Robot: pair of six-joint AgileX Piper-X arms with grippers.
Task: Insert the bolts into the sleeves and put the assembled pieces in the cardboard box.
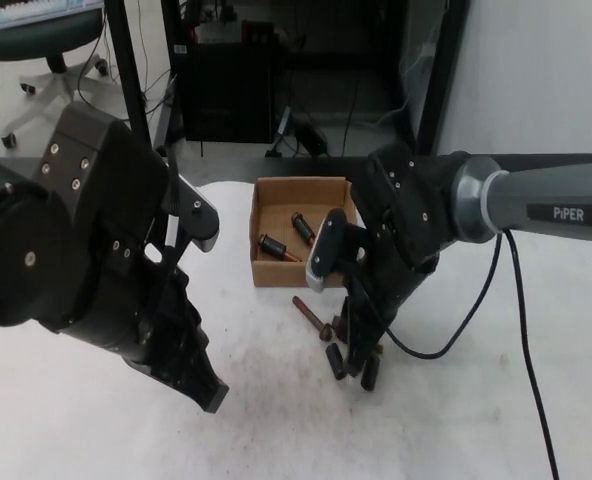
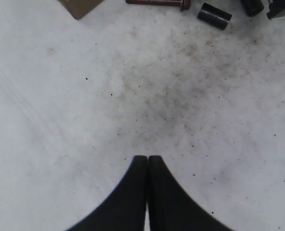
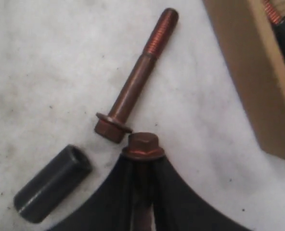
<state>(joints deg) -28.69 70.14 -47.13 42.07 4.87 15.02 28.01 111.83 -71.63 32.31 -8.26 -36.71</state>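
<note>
My right gripper (image 3: pixel 142 163) is shut on a copper bolt (image 3: pixel 142 143), whose hex head sticks out past the fingertips. Right beside that head lies a loose copper bolt (image 3: pixel 133 86) flat on the white bench, and a black sleeve (image 3: pixel 53 183) lies close by. In the high view the right gripper (image 1: pixel 356 350) points down among the loose bolt (image 1: pixel 313 315) and two black sleeves (image 1: pixel 334 360) (image 1: pixel 370 372). The cardboard box (image 1: pixel 266 275) holds two assembled pieces (image 1: pixel 274 246). My left gripper (image 2: pixel 147 161) is shut with nothing in it, high over bare bench.
The left wrist view catches the box corner (image 2: pixel 80 6), the loose bolt (image 2: pixel 157 2) and a sleeve (image 2: pixel 214 16) farther off. The left arm (image 1: pixel 86 240) bulks large at the front left. A cable (image 1: pixel 516 300) trails from the right arm. Dark frames stand behind the bench.
</note>
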